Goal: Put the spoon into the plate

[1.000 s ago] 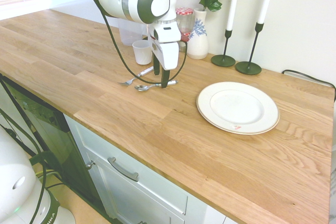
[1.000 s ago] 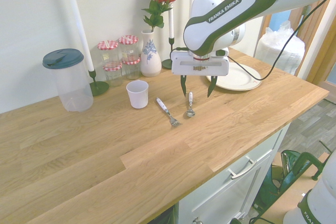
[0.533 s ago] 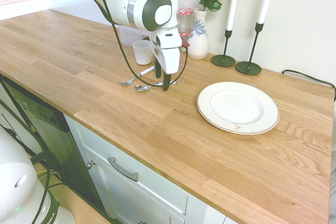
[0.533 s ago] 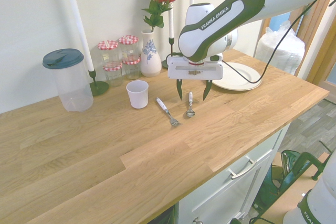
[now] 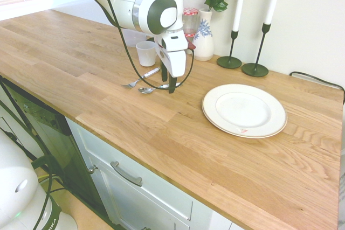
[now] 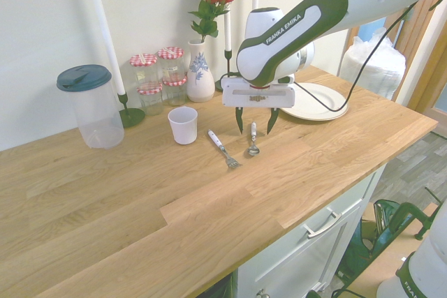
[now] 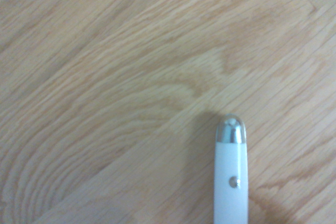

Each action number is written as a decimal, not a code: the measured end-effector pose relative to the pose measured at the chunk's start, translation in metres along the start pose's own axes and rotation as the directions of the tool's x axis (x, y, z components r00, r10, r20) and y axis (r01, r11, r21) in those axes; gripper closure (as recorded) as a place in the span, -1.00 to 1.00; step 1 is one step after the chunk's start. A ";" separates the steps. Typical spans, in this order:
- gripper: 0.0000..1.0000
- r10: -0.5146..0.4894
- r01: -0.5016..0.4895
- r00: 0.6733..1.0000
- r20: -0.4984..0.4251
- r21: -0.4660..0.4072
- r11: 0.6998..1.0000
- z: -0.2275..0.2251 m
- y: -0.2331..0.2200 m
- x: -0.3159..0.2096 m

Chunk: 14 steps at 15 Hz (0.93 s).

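Open end effector over the spoon, with the plate as yet unfilled

The wooden desk (image 5: 135, 111) carries everything around the plate (image 5: 244, 110), a round, pale dish with a thin rim line and a small red mark near its edge. The white arm (image 6: 300, 29) reaches over the desk, its end effector (image 6: 255, 132) near the plate on the side where the cutlery lies. Its two dark fingers are spread wide and point down, with nothing gripped between them; the second exterior view shows one to each side of the spoon's handle.

A bulky white plastic bag (image 6: 374, 64) stands past the plate, on its side away from the cutlery. The clear container with a dark lid (image 6: 98, 109) is the farthest from the plate. Two dark candle holders (image 5: 255, 70) (image 5: 229, 62) with white candles stand near the plate, on its wall side; a third (image 6: 131, 116) is well apart from it. The vase of red roses (image 5: 203, 44) is farther from the plate than that near pair, and the jars with checked lids (image 6: 159, 78) are farther again.

The white cup (image 6: 183, 127) is well apart from the plate, beyond both pieces of cutlery. The fork (image 6: 224, 150) lies between the cup and the spoon. The spoon (image 6: 253, 141) lies flat on the desk, nearer the plate than the fork is, its pale handle pointing toward the wall. In the wrist view, a pale handle with a metal cap shows against the wood.
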<state>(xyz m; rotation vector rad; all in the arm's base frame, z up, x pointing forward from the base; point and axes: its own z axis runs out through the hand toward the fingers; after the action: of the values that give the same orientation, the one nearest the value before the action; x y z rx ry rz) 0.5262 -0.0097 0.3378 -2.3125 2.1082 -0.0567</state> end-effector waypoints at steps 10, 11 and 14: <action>1.00 -0.035 0.035 0.999 0.000 0.037 0.999 0.006 -0.007 -0.019; 1.00 -0.036 0.036 0.999 0.000 0.039 0.999 0.006 -0.008 -0.019; 1.00 -0.042 0.042 0.999 0.000 0.050 0.998 0.006 -0.009 -0.023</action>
<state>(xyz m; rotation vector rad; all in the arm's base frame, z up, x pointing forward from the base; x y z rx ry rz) 0.5334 0.0138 0.3319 -2.3272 2.0336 -0.1070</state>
